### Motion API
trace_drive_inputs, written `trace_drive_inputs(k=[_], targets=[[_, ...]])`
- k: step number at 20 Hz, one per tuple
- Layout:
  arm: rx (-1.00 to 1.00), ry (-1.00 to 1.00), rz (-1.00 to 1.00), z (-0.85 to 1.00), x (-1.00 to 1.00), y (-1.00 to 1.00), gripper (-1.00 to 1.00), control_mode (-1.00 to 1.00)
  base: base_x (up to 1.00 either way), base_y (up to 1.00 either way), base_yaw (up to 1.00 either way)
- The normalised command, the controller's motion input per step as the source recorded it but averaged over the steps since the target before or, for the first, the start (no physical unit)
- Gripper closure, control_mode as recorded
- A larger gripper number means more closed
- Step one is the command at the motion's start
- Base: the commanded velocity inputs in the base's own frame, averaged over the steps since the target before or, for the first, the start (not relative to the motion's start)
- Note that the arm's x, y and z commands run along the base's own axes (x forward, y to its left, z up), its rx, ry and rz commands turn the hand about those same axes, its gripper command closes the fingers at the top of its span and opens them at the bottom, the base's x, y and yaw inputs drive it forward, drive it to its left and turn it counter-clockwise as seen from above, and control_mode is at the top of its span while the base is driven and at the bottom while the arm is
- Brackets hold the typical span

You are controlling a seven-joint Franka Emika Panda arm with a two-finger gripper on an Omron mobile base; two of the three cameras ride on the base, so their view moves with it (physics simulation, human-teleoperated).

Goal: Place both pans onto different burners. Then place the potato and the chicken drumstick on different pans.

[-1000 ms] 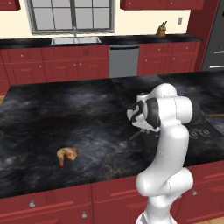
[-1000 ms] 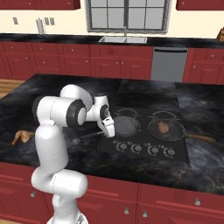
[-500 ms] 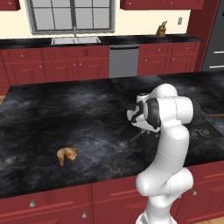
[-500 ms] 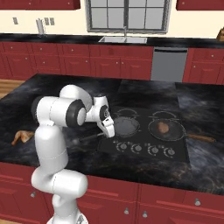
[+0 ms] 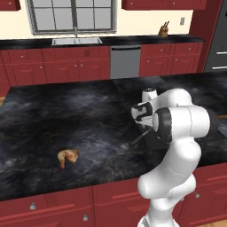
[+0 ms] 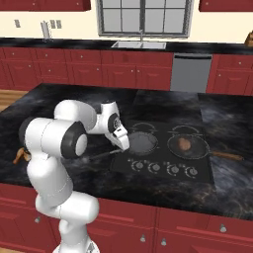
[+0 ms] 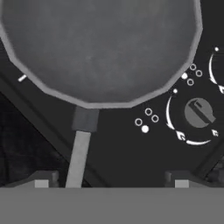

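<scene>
Your end effector (image 7: pixel 111 181) hangs just above the near edge of the cooktop with its jaws spread wide and nothing between them; the two tips (image 7: pixel 41 179) stand either side of the pan handle (image 7: pixel 78 157) without gripping it.

Risks first. The handle runs straight under the hand, so if you lift out at a slant a tip could catch that thin bar and drag the left pan (image 6: pixel 141 142) off its burner. The knobs (image 7: pixel 197 111) lie just beside the handle, and a sideways sweep could brush them. The long white arm (image 6: pixel 64 143) also crosses the table (image 5: pixel 66 111) on its way to the chicken drumstick (image 5: pixel 67 156), which lies well apart on the left side; a low pass could knock it along the smooth stone. The drumstick tapers, so a pinch near the bone end may slip or pivot.

As for materials, the table is dark polished marble with pale veining, flat and slick. The cooktop (image 6: pixel 163 165) is flat black glass marked with white broken rings. Both pans are round, shallow, matte dark-grey metal with low sloped walls and long narrow handles. The right pan (image 6: pixel 190 148) sits on its own burner and holds the potato (image 6: pixel 184 144), a small rounded reddish-brown lump. The drumstick is golden orange-brown, thick at one end. I judge only the drumstick remains to be placed, into the empty left pan.
</scene>
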Motion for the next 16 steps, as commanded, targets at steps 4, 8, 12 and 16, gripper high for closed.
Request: trace_drive_inputs(k=[4,8,12,16], targets=[[0.0,-0.05,0.24,0.57,-0.23,0.05,-1.0,-1.0,0.0,0.0,0.0],[0.0,0.0,0.3,0.4,-0.14,0.22,-1.0,-1.0,0.0,0.0,0.0],[0.0,0.0,0.27,0.25,-0.29,0.35,-1.0,-1.0,0.0,0.0,0.0],[0.02,0.0,0.23,0.22,-0.45,0.44,-1.0,-1.0,0.0,0.0,0.0]])
